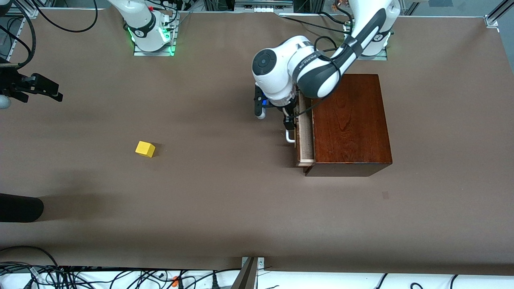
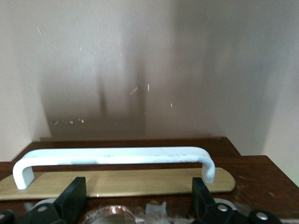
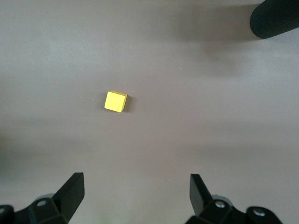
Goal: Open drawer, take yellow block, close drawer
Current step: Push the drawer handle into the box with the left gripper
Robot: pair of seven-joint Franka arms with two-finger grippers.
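The yellow block [image 1: 145, 149] lies on the bare table toward the right arm's end, apart from both grippers; it also shows in the right wrist view [image 3: 115, 101]. The drawer [image 1: 305, 132] stands a little way out of the dark wooden box [image 1: 349, 120], showing a strip of pale tray. My left gripper [image 1: 290, 127] is right at the white handle [image 1: 290, 138], open. In the left wrist view the handle [image 2: 112, 155] lies across just past the gripper [image 2: 138, 196], with nothing between its fingers. My right gripper [image 1: 56, 93] hangs open over the table's end [image 3: 135, 196], empty.
A black rounded object [image 1: 20, 208] juts in over the table at the right arm's end, nearer to the front camera than the block; it also shows in the right wrist view [image 3: 275, 18]. Cables lie along the table's front edge.
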